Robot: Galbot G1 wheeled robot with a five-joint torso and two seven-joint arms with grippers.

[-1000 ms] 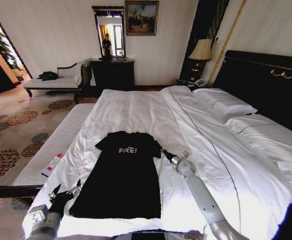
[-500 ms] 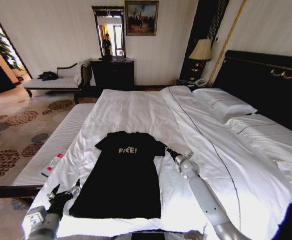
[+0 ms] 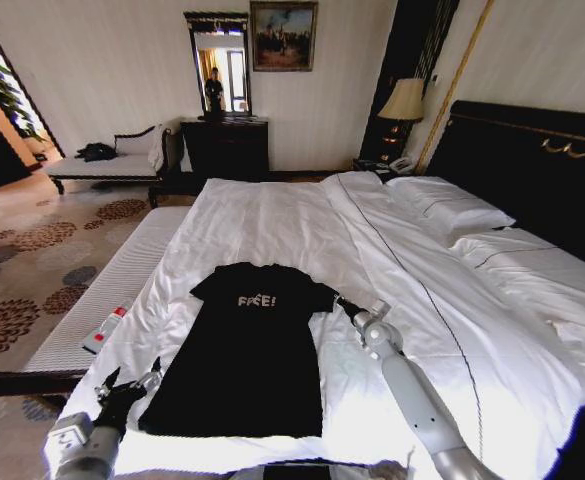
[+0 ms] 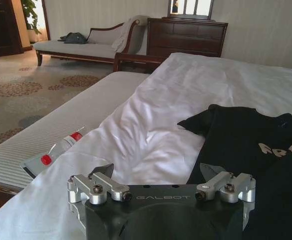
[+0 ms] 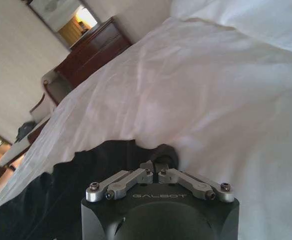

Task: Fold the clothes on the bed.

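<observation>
The black T-shirt [image 3: 244, 350] is laid flat, chest up, on the near part of the white bed [image 3: 302, 225], its "FREE" lettering facing the ceiling and its hem toward the robot. Over the last second the right sleeve has been drawn outward: where its edge was slack and close to the body of the shirt, it is now stretched toward the right gripper [image 3: 344, 304], which has itself been shifted a little further to the right across the duvet. In the right wrist view the fingers [image 5: 148, 165] are seen brought together on a small bunch of black fabric at the sleeve tip — the cloth is pinched, not merely touched. The left gripper [image 3: 130, 385] has been kept where it was, just beside the shirt's lower left corner; its jaws are held apart, with both fingertips over bare sheet, so nothing is gripped on that side. A small bottle with a red cap [image 3: 104, 329] is lying on the striped bench [image 3: 92, 300] beside the bed, well apart from the work. The change suggests that the sleeve has been secured and tensioned — probably in readiness for it to be carried across the chest as a first fold, though no fold has yet been made.
</observation>
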